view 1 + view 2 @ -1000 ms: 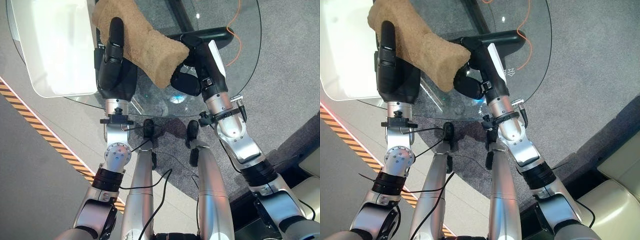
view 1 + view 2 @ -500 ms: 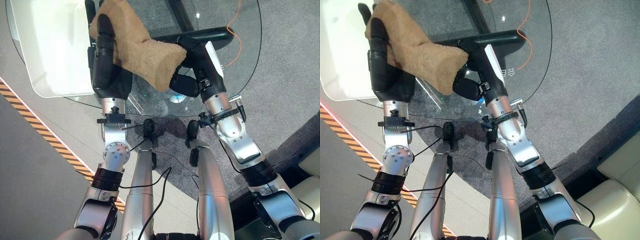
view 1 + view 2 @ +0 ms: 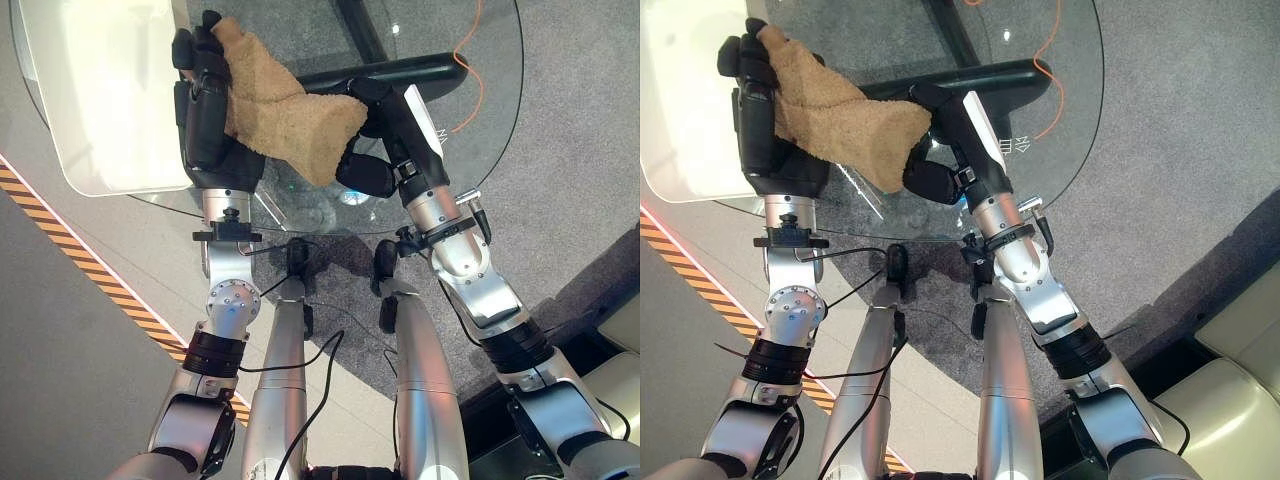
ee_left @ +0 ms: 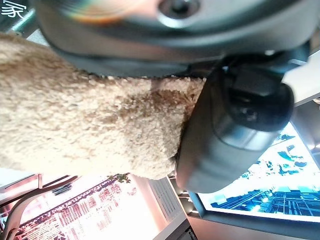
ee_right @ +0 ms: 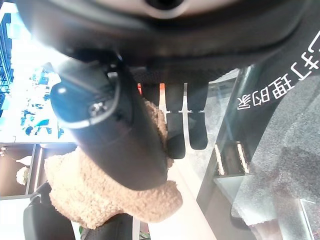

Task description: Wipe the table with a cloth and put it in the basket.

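Cloth [image 3: 285, 115], left hand [image 3: 205, 110] curled round it, right hand [image 3: 385, 125] pinching it

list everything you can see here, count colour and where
cloth: 1, tan and fluffy, held over the near part of the table between both hands
table: 1, round clear glass top with a dark base seen through it, in front of the robot
tray: 1, white, on the table's left side, beside the left hand
cable: 1, orange, on the floor seen through the glass at far right
carpet: grey, under and right of the table
striped tape: 1 line, orange and black, on the floor at left
left hand: dark, fingers curled over the cloth's left end
right hand: dark, at the cloth's right end, thumb against it
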### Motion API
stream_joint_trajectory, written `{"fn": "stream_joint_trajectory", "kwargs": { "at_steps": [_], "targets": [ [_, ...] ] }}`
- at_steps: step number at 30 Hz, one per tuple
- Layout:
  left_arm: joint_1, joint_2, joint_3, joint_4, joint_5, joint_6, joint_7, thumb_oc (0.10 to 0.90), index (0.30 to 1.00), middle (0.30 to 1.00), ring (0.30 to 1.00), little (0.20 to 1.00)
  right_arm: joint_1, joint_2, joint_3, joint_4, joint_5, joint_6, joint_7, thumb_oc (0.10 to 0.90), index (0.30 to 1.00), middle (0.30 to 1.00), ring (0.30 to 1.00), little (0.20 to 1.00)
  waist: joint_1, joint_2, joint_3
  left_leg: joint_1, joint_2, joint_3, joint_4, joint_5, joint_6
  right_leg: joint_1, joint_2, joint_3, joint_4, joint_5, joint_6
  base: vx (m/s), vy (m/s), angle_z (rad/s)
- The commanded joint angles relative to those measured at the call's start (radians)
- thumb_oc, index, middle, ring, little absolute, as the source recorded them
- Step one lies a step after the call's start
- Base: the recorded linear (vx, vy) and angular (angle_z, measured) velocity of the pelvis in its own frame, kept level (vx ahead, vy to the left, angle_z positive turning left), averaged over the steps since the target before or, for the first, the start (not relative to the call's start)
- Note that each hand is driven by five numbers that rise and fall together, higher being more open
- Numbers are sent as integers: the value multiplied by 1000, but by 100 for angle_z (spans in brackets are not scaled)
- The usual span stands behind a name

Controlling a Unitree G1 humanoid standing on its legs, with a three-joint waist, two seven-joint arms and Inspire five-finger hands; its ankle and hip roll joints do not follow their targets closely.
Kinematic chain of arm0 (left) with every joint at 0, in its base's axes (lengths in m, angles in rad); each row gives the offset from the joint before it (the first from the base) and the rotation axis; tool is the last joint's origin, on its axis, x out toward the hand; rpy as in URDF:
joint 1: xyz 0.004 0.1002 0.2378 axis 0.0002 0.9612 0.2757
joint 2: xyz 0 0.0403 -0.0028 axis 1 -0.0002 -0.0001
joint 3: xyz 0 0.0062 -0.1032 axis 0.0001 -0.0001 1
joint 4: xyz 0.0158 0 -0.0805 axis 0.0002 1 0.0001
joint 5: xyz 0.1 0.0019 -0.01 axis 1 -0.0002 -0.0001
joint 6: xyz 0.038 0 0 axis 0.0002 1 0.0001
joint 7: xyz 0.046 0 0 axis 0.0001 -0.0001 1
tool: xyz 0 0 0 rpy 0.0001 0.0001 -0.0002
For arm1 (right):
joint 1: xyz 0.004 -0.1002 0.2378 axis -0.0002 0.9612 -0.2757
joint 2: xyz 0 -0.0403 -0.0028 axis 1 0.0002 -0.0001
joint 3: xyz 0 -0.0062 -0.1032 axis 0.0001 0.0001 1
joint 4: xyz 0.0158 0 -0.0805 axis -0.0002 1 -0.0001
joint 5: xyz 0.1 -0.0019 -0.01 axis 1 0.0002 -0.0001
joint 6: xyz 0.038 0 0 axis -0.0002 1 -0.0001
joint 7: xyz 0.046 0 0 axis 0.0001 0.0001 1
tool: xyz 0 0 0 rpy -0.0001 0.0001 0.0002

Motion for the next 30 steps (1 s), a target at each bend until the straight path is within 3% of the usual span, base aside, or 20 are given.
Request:
{"fn": "stream_joint_trajectory", "kwargs": {
  "at_steps": [1, 16, 17, 18, 30],
  "targets": [
    [-77, 23, 19, -179, 67, -32, -93, 100, 300, 300, 300, 200, -88, 41, -32, -200, 12, -96, -8, 100, 300, 300, 300, 200, 11, 6, -28, 16, -58, 76, -21, -6, 88, 37, 32, -11, -21, -11, 18, 0, 0, 0],
    [-80, 22, 20, -179, 85, -21, -69, 100, 300, 300, 300, 200, -96, 45, -33, -201, 12, -97, -6, 100, 300, 300, 300, 200, 11, 5, -28, 21, -59, 76, -21, -7, 87, 42, 32, -10, -28, -9, 19, 0, 0, 0],
    [-79, 22, 20, -179, 95, -11, -57, 306, 476, 476, 476, 406, -96, 46, -34, -201, 12, -97, -4, 100, 300, 300, 300, 200, 11, 5, -28, 20, -59, 77, -21, -7, 87, 42, 32, -10, -28, -9, 20, 0, 0, 0],
    [-79, 22, 19, -178, 105, -3, -44, 800, 900, 900, 900, 900, -95, 46, -35, -202, 12, -98, -3, 100, 300, 300, 300, 200, 11, 5, -28, 21, -59, 77, -22, -7, 88, 42, 32, -10, -29, -9, 20, 0, 0, 0],
    [-67, 28, 17, -181, 109, 32, 9, 800, 900, 900, 900, 900, -100, 48, -39, -214, 8, -107, -4, 100, 300, 300, 300, 200, 14, 9, -28, 23, -59, 78, -29, -3, 89, 44, 30, -15, -33, -7, 21, 0, 0, 0]
  ]
}}
